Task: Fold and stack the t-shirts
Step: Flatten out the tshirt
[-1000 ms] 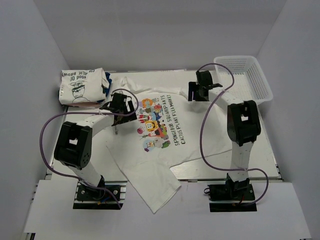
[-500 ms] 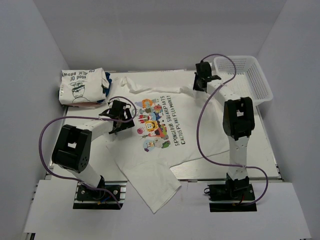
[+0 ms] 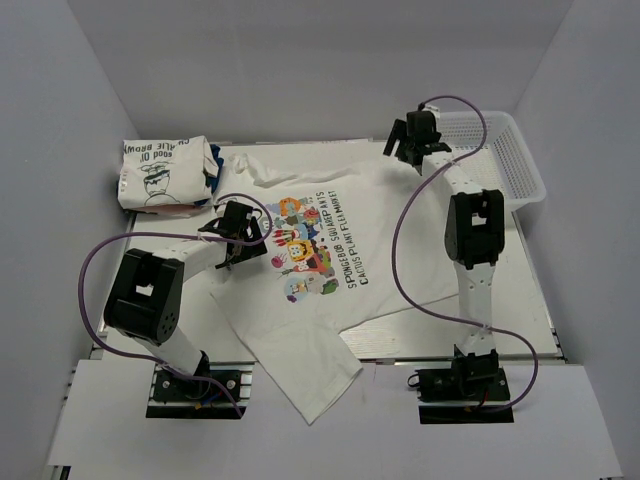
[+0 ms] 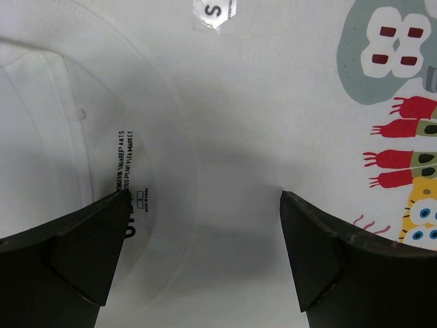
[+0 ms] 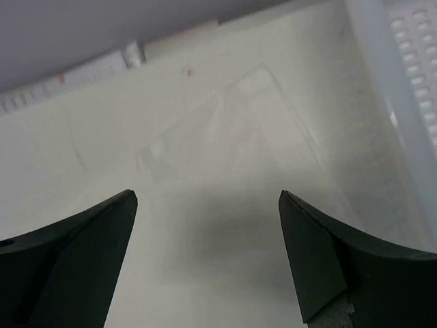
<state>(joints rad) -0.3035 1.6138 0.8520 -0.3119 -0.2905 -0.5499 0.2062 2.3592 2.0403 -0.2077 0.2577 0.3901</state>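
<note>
A white t-shirt with a colourful cartoon print point(image 3: 318, 250) lies spread on the table, print up. A folded white t-shirt with a black Charlie Brown drawing point(image 3: 160, 175) sits on a stack at the back left. My left gripper point(image 3: 232, 250) is open, low over the collar of the spread shirt; its wrist view shows the neck label point(image 4: 126, 164) and the print point(image 4: 403, 123) off to the right. My right gripper point(image 3: 408, 150) is open and empty above the shirt's far right part, beside the basket; its wrist view shows bare table point(image 5: 205, 178).
A white mesh basket point(image 3: 490, 160) stands at the back right, and its wall shows in the right wrist view point(image 5: 403, 102). White walls close in the back and sides. One sleeve point(image 3: 305, 370) of the spread shirt hangs past the table's near edge.
My right gripper has moved away toward the back right, next to the basket. My left gripper has shifted slightly toward me over the collar. The shirt's far right corner now lies flatter.
</note>
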